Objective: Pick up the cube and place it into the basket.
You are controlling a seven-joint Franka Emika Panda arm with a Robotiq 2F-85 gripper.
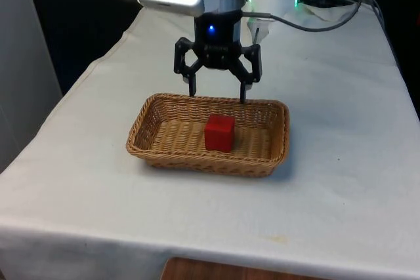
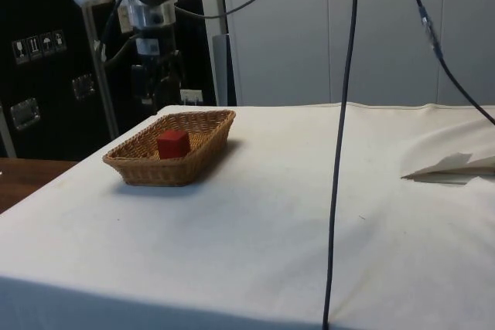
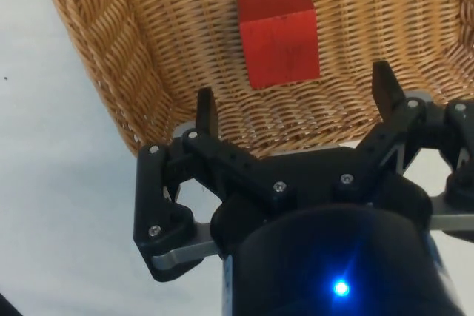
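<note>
Red cube (image 1: 219, 133) resting inside wicker basket (image 1: 146, 141), with gripper (image 1: 218, 94) spread wide, empty, above far rim.

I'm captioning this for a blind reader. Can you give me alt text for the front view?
A red cube sits inside a wicker basket on a white-clothed table. The robot's black hand hangs open and empty above the basket's far rim.
</note>
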